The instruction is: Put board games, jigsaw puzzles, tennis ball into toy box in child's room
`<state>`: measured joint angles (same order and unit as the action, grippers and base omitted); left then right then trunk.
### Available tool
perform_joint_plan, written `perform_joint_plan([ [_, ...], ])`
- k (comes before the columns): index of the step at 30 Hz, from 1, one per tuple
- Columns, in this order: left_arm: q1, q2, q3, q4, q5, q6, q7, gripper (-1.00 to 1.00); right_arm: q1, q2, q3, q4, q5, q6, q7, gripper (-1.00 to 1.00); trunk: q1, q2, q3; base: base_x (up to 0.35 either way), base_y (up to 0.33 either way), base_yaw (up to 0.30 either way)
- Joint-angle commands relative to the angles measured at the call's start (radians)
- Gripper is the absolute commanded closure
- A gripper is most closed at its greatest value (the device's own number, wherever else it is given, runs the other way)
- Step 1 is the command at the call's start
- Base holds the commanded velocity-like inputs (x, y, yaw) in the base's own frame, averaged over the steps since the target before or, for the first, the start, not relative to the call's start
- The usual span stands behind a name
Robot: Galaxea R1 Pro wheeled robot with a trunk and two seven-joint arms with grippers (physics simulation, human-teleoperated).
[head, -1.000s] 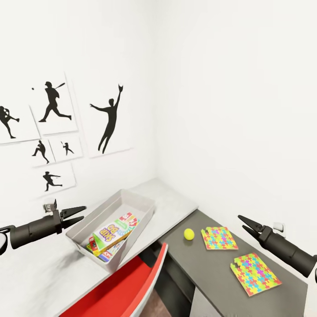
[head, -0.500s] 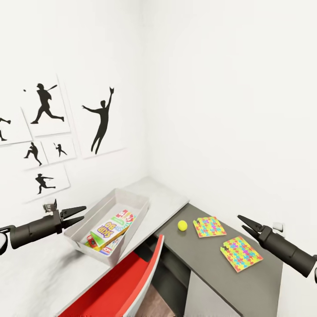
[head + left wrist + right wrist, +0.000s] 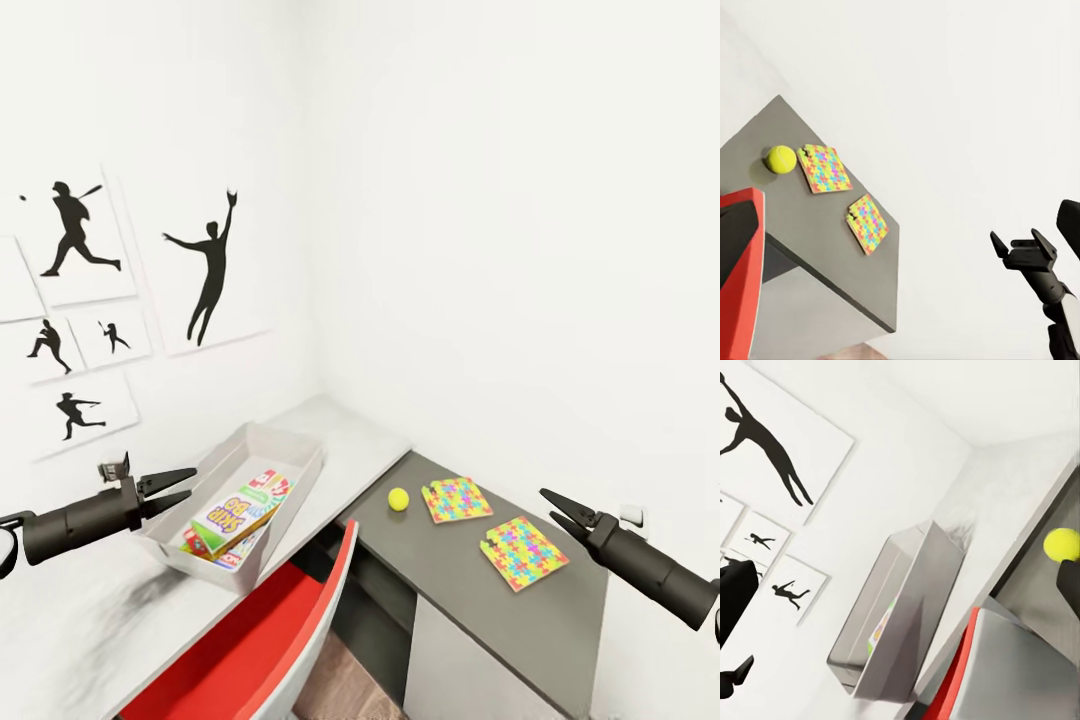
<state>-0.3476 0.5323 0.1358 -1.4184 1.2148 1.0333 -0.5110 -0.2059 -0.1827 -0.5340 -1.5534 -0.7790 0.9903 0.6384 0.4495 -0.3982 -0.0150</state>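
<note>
Head view: both tools, left (image 3: 186, 482) and right (image 3: 549, 508), open, empty; tennis ball (image 3: 398, 498) between.

We see the toy box (image 3: 232, 497) on the pale table (image 3: 345, 430), board games (image 3: 235, 512) inside. On the dark lower section lie the tennis ball (image 3: 398, 498) and two jigsaw puzzles (image 3: 456, 499). Our left gripper (image 3: 186, 482) and right gripper (image 3: 548, 504) hover parted, empty.
</note>
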Motion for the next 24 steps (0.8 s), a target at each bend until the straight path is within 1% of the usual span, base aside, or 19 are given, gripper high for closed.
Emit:
perform_joint_plan([
  [1, -0.001, 0.000, 0.001, -0.001, -0.004, 0.005, -0.006, -1.00, -0.001, 0.000, -0.001, 0.000, 0.003, 0.005, 0.006, -1.00, 0.001, -0.002, -0.003, -0.006, 0.000, -0.139],
  [13, -0.001, 0.000, 0.001, -0.005, -0.004, 0.004, -0.006, -1.00, -0.001, 0.000, -0.002, 0.001, 0.003, 0.005, 0.008, -1.00, 0.001, -0.002, -0.018, -0.001, 0.000, -0.153],
  [24, -0.001, 0.000, 0.001, -0.005, -0.004, 0.004, -0.006, -1.00, -0.001, 0.002, -0.001, 0.002, 0.003, 0.005, 0.009, -1.00, 0.001, -0.002, -0.020, 0.000, 0.000, -0.266],
])
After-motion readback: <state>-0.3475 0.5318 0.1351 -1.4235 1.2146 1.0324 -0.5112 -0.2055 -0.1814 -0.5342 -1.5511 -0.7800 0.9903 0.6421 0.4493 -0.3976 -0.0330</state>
